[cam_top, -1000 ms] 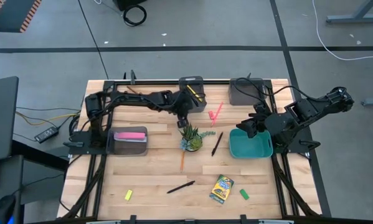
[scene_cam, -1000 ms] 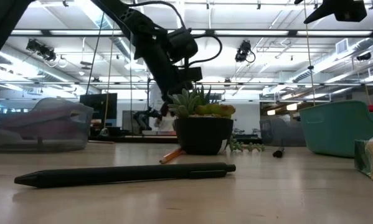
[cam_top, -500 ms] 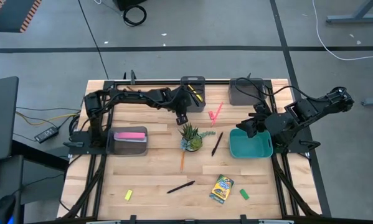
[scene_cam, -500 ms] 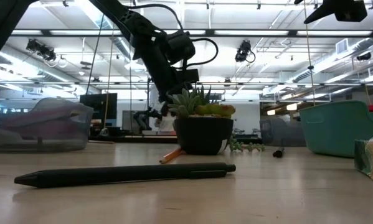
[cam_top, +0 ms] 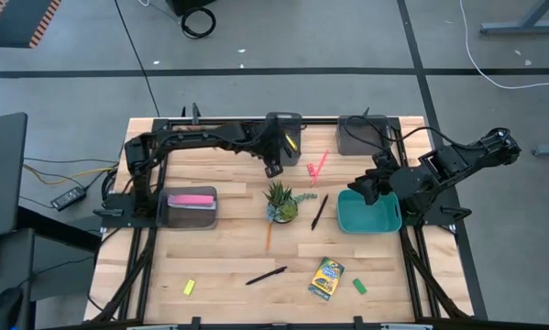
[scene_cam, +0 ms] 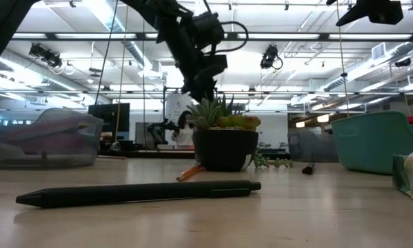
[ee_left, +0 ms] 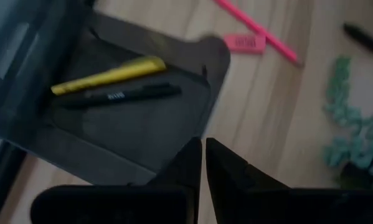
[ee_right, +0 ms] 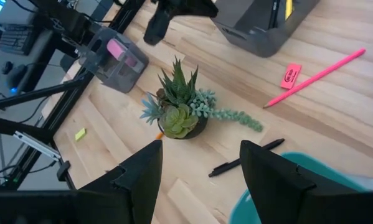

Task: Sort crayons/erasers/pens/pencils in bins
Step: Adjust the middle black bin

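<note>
At the far left of the overhead frame we see a computer monitor [cam_top: 1,170] beside the table [cam_top: 219,252]; left of centre stands a grey bin [cam_top: 192,208] holding a long pink bar [cam_top: 192,199], and lower left on the wood lies a small yellow eraser [cam_top: 189,287]. Moving right, a black pen [cam_top: 266,275] lies at lower centre, an orange pencil [cam_top: 268,237] pokes out just below the potted plant [cam_top: 280,202] at mid-frame, and above the plant the left gripper [cam_top: 274,168] hangs at the near edge of the dark narrow bin [cam_top: 283,137], its fingers pressed together on nothing; from its wrist we see a yellow pen [ee_left: 108,75] and a black pen with white lettering [ee_left: 121,95] inside that bin, the print too blurred for us to read. Right of centre a pink pencil [cam_top: 319,167] lies touching a red-pink eraser [cam_top: 311,170], whose stamped mark we cannot read; another black pen [cam_top: 319,212] lies between the plant and the teal bin [cam_top: 369,213]. At the bottom, the crayon box [cam_top: 326,278] shows yellow-and-green print we cannot make out; a green eraser [cam_top: 359,286] sits just beside it. Upper right holds another grey bin [cam_top: 358,134]; the right gripper [cam_top: 377,183] waits over the teal bin's far rim, fingers spread and empty.
</note>
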{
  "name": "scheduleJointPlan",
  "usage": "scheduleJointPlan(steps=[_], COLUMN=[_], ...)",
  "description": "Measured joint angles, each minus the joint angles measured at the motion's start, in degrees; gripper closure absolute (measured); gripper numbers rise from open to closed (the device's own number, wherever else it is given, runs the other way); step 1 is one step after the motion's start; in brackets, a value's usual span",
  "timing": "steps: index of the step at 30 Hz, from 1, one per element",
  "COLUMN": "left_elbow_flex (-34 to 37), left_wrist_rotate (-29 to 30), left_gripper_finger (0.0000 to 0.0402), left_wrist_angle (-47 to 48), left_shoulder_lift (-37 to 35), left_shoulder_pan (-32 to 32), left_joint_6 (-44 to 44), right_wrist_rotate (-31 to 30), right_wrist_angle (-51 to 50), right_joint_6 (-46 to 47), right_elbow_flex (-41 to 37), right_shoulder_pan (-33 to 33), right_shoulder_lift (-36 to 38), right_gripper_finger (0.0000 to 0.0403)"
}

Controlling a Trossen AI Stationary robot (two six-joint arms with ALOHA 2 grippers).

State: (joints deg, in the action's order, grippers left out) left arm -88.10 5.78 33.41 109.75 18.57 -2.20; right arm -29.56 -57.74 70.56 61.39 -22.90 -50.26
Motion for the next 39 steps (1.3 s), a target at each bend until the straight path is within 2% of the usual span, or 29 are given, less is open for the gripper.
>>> scheduleJointPlan(steps=[5, 8, 10, 13, 16, 19, 23, 27, 32, 39], left_elbow_flex=[-3.8, -8.1, -11.8, -16.9, -18.7, -18.6, -18.6, -18.6, -18.6, -18.5], left_wrist_rotate=[0.0, 2.2, 3.4, 3.5, 2.6, -2.6, -10.5, -12.5, -12.5, -12.1], left_gripper_finger=[0.0371, 0.0376, 0.038, 0.0388, 0.0394, 0.0395, 0.0389, 0.039, 0.0396, 0.038], left_wrist_angle=[0.7, 6.1, 11.1, 17.5, 21.1, 25.2, 26.6, 26.7, 28.2, 31.7], left_shoulder_lift=[0.0, 0.0, 0.0, -0.8, -4.3, -8.2, -13.2, -17.3, -20.8, -23.8], left_shoulder_pan=[0.0, 0.1, 0.7, 2.0, 3.7, 6.7, 10.4, 11.6, 11.6, 11.9], left_joint_6=[1.3, 1.6, 1.9, 1.0, -1.5, -2.4, -2.5, -1.9, -1.7, -1.9], right_wrist_rotate=[-1.0, -5.4, -4.7, 3.6, 12.1, 18.1, 28.3, 35.7, 39.1, 38.2], right_wrist_angle=[-0.8, -4.0, -4.3, -1.2, 3.0, 7.4, 14.7, 20.0, 21.1, 20.7], right_joint_6=[-1.6, -0.4, -3.1, -13.8, -25.3, -34.3, -43.8, -52.8, -60.6, -64.2], right_elbow_flex=[0.0, -0.4, -0.8, -0.8, -0.8, -0.8, -0.8, 0.5, 6.4, 13.7], right_shoulder_pan=[0.0, 1.6, 4.7, 13.3, 22.1, 30.5, 41.5, 49.7, 54.6, 57.9], right_shoulder_lift=[0.0, -0.6, -1.6, -4.3, -8.4, -12.8, -19.1, -27.3, -38.7, -49.6], right_gripper_finger=[0.0181, 0.0181, 0.0181, 0.0181, 0.0187, 0.0205, 0.0249, 0.031, 0.039, 0.0394])
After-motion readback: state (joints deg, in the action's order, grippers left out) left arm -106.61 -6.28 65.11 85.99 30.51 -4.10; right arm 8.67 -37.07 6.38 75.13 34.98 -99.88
